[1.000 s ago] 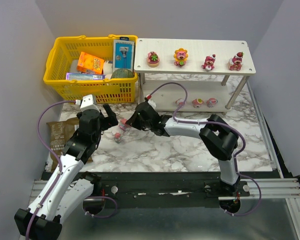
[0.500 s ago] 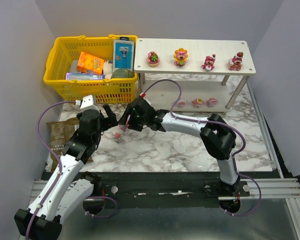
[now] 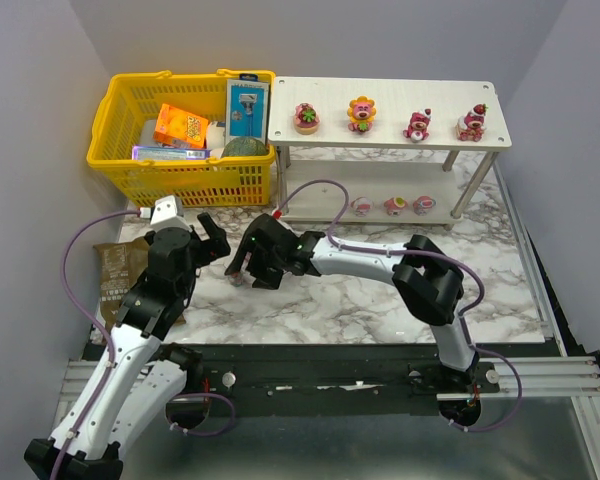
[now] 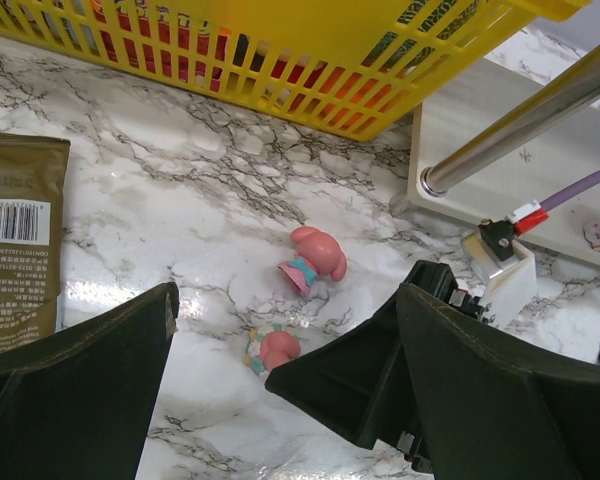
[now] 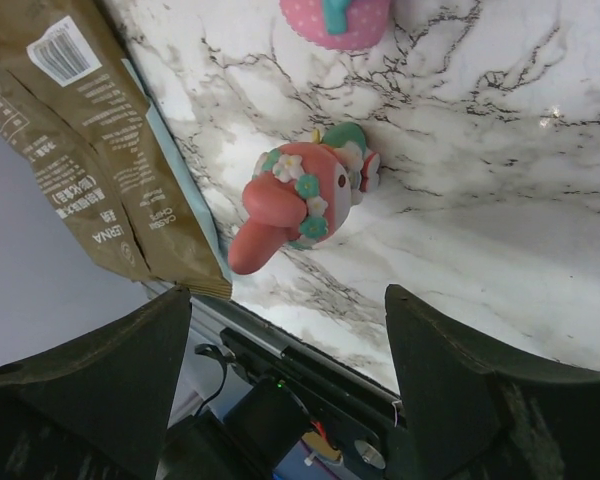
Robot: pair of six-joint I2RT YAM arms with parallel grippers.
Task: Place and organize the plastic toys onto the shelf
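Black-and-white arms (image 3: 365, 262), purple cables (image 3: 320, 182)

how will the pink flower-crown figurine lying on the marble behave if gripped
The flower-crown figurine looks like glossy hard plastic, so probably stiff, light and slippery. Rounded and lying on its side on the smooth marble tabletop, it may roll or skid when nudged.

Shelf (image 3: 390, 100) at the back right of the worktop (image 3: 380, 295), all else placed from it.
Four plastic toys (image 3: 361, 114) stand in a row on the shelf's top tier, three further toys (image 3: 395, 206) on its lower tier. The basket (image 3: 105, 110) sits just left of the shelf, boxes (image 3: 180, 127) inside. One loose toy (image 4: 313, 258) lies before the shelf's left end, a second toy (image 4: 273, 349) farther forward. The pouch (image 3: 115, 270) lies well left of the shelf.
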